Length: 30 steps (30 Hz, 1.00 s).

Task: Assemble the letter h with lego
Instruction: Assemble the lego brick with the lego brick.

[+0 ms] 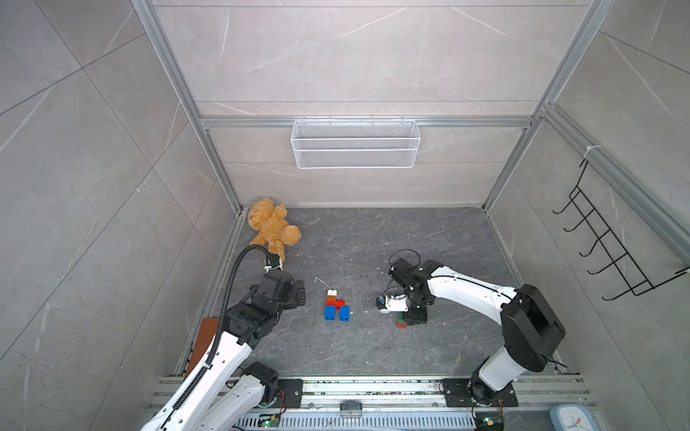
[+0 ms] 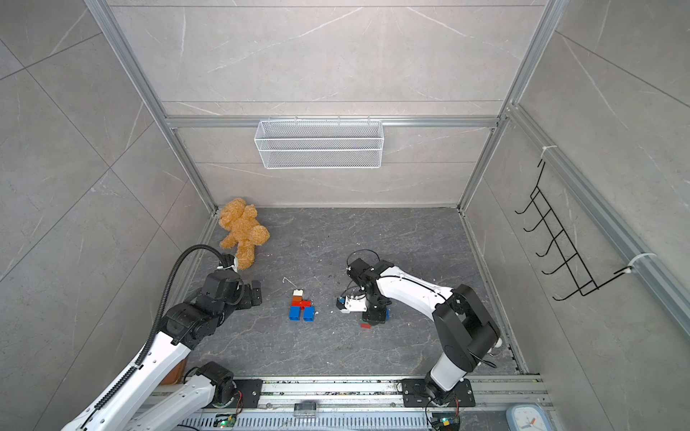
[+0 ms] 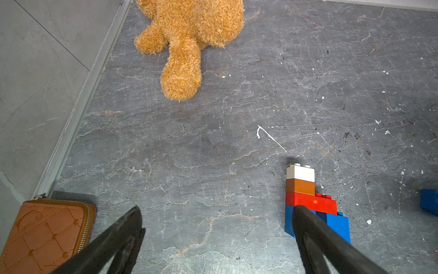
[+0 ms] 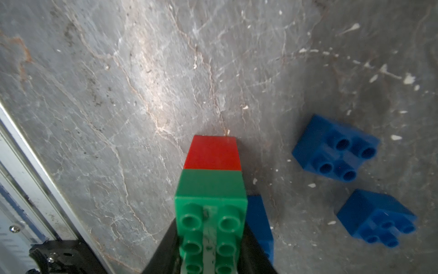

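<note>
In the middle of the floor lies a joined lego stack (image 1: 337, 306) (image 2: 301, 308): white, brown and red bricks above two blue ones, also seen in the left wrist view (image 3: 308, 197). My left gripper (image 1: 297, 294) (image 3: 216, 211) is open just left of the stack, nothing between its fingers, one finger (image 3: 308, 227) overlapping a blue brick in the left wrist view. My right gripper (image 1: 412, 317) (image 4: 211, 246) is shut on a long green brick (image 4: 211, 189) with a red brick (image 4: 212, 153) (image 1: 402, 324) joined beneath it, low over the floor. Loose blue bricks (image 4: 335, 148) (image 4: 376, 218) (image 4: 259, 223) lie beside it.
A tan teddy bear (image 1: 272, 227) (image 3: 189, 30) lies at the back left corner. A brown wallet (image 3: 45, 234) (image 1: 203, 336) rests by the left wall. A wire basket (image 1: 354, 143) hangs on the back wall, a black hook rack (image 1: 612, 246) on the right wall.
</note>
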Each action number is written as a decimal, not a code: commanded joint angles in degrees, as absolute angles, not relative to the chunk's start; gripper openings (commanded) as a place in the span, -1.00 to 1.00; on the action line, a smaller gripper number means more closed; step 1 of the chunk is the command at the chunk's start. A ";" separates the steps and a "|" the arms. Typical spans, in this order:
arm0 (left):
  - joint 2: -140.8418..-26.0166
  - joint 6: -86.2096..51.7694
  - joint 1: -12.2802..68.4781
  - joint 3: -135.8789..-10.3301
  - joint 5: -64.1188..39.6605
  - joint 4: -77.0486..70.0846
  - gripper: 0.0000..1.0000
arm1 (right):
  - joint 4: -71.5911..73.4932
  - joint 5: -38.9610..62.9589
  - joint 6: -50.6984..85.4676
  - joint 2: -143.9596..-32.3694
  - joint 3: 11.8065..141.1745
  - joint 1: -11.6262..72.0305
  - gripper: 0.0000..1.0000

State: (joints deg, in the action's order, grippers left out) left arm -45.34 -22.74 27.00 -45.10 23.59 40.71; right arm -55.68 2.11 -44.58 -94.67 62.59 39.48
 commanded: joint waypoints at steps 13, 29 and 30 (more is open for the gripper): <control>-45.25 -22.43 27.12 -46.76 23.02 40.30 1.00 | -51.80 2.89 -43.45 -92.91 64.44 39.38 -1.00; -46.25 -22.34 27.14 -46.85 23.69 40.44 1.00 | -55.32 1.21 -47.43 -93.95 67.57 37.71 -1.00; -46.29 -22.39 27.13 -46.84 23.59 40.41 1.00 | -55.56 1.66 -47.62 -93.88 67.76 37.60 -1.00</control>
State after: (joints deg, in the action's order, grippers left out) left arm -46.04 -22.74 27.00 -45.10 23.42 40.71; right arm -53.36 1.67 -46.15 -93.32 65.95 37.78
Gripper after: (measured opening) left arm 0.997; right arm 0.349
